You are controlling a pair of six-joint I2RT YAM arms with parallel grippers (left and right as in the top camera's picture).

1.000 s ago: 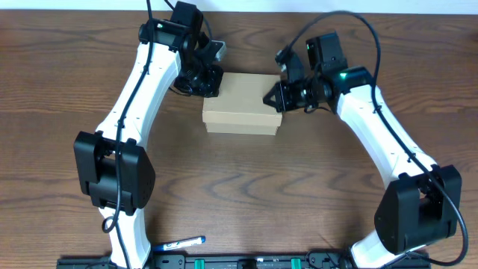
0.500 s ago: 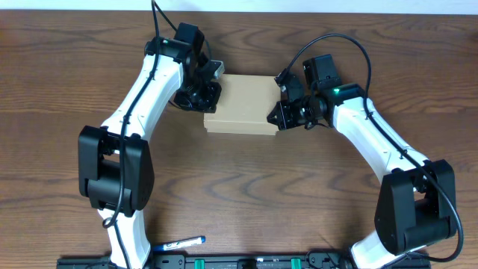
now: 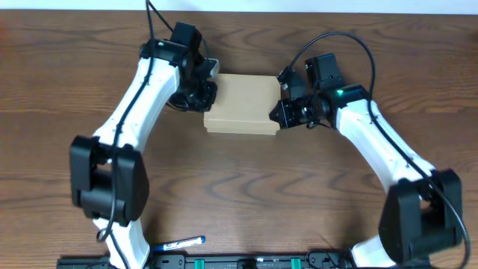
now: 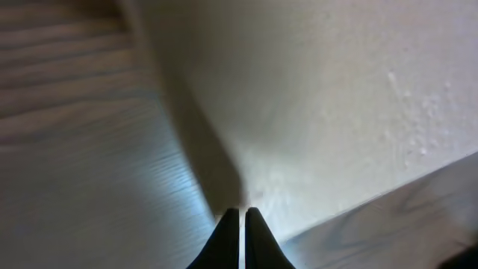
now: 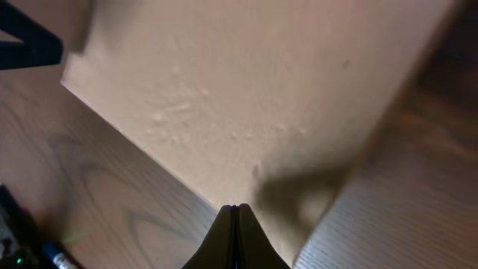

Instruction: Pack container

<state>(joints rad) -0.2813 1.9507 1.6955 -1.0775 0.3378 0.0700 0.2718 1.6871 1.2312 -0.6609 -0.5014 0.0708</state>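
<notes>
Two white arms reach in from either side toward the container [image 3: 239,103], a plain tan cardboard box. It sits flat on the wooden tabletop [image 3: 246,187], toward the far middle, with its lid down. The left claw [image 3: 208,93] is at the box's left end, by the near corner. The right claw [image 3: 278,113] is at the right end, by the corner nearer the robot's base. In the left wrist view, the left claw's fingers [image 4: 228,228] are drawn together with only a thin slit between them. They hold nothing, and their tips are right up at the pale cardboard. The right wrist view shows much the same: tips pressed together, empty, at the edge of the box face. A blue-and-white pen [image 3: 183,243] lies well apart, at the near edge of the tabletop.
</notes>
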